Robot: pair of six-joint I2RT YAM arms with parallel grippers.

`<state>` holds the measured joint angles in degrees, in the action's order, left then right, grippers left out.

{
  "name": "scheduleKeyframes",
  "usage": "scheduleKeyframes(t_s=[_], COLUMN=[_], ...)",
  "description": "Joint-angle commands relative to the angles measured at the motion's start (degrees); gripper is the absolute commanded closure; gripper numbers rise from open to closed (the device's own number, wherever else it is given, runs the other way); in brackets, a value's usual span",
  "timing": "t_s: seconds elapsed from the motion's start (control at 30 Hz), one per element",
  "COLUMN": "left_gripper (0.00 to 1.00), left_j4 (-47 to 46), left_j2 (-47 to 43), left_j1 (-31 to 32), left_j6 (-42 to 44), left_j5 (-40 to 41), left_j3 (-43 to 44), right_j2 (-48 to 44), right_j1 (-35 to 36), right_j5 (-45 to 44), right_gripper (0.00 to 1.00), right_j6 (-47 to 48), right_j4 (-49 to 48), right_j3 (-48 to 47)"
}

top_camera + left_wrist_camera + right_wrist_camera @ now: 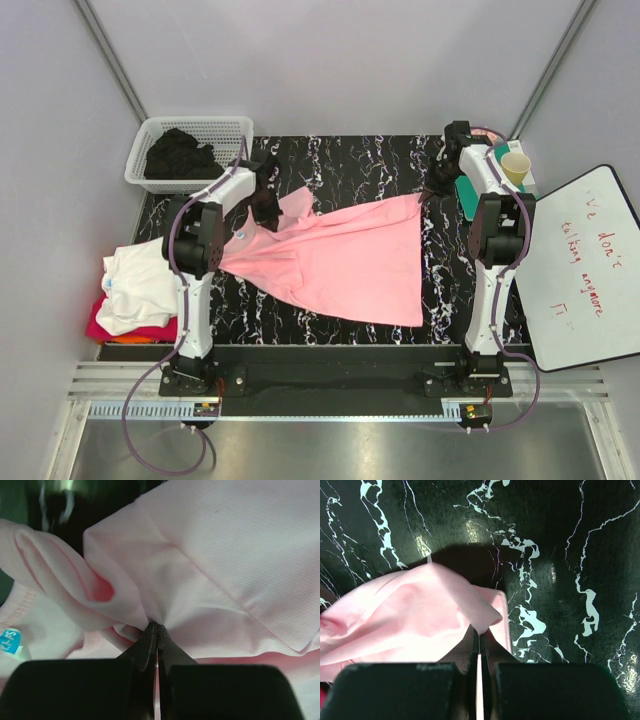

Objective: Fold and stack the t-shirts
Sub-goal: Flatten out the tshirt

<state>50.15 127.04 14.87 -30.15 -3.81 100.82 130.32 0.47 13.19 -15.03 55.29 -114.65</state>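
**Q:** Where is the shirt (340, 265)?
**A:** Pink, spread across the middle of the table (370, 160). A folded stack (135, 290) sits at the table's left edge.
**Q:** Your grippers?
**A:** Toward the table's back, my left gripper (157, 626) is clamped on the shirt's left end and my right gripper (479, 632) on its right corner.

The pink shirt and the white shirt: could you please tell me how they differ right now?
The pink shirt is spread across the table; the white shirt lies folded on a red garment at the left. Both pairs of jaws are shut on the pink shirt, one at each end; nothing holds the white shirt. Both are single-coloured garments.
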Motion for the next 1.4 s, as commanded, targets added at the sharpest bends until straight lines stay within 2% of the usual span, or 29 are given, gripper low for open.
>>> scheduleKeyframes(t_s=[0.0,0.17,0.33,0.37,0.4,0.43,0.57,0.6,0.77,1.07,1.37], left_gripper=[1.0,1.0,1.0,0.97,0.84,0.51,0.06,0.04,0.01,0.04,0.04], left_j4=[4.4,4.3,4.4,4.4,4.4,4.4,4.3,4.5,4.9,4.3,4.3], left_j2=[-8.0,-12.8,-14.2,-14.5,-15.2,-15.3,-13.4,-12.4,-3.6,9.7,12.4], left_j1=[0.0,0.1,0.7,0.9,1.1,1.3,1.6,1.6,1.6,1.3,0.6], left_j6=[-0.7,-0.6,1.6,1.7,2.0,2.5,3.1,3.3,3.1,3.3,4.3], left_j5=[3.7,2.8,2.8,2.9,3.0,3.6,3.7,3.7,1.4,-0.1,-0.1], left_j3=[-10.0,-13.5,-7.5,-5.0,-4.0,-2.8,3.9,5.3,15.0,25.9,26.6], right_j2=[0.9,1.6,2.1,2.1,2.2,2.2,2.6,2.7,3.1,3.5,3.6], right_j1=[0.1,0.0,-0.1,-0.2,-0.1,-0.1,-0.1,-0.1,-0.2,-0.1,-0.1], right_j5=[1.7,2.5,3.3,3.5,3.7,3.8,4.3,4.3,4.7,4.9,5.0], right_gripper=[1.0,1.0,1.0,1.0,1.0,1.0,1.0,1.0,1.0,1.0,1.0], right_j6=[-0.2,-0.4,-0.9,-0.9,-0.8,-0.8,-0.9,-0.8,-0.9,-0.9,-0.9], right_j4=[-0.3,-0.3,-0.2,-0.2,-0.1,-0.1,-0.1,-0.1,-0.1,0.1,0.1], right_j3=[-2.6,-2.9,-3.7,-3.8,-3.8,-3.9,-3.8,-3.9,-4.2,-4.4,-4.3])
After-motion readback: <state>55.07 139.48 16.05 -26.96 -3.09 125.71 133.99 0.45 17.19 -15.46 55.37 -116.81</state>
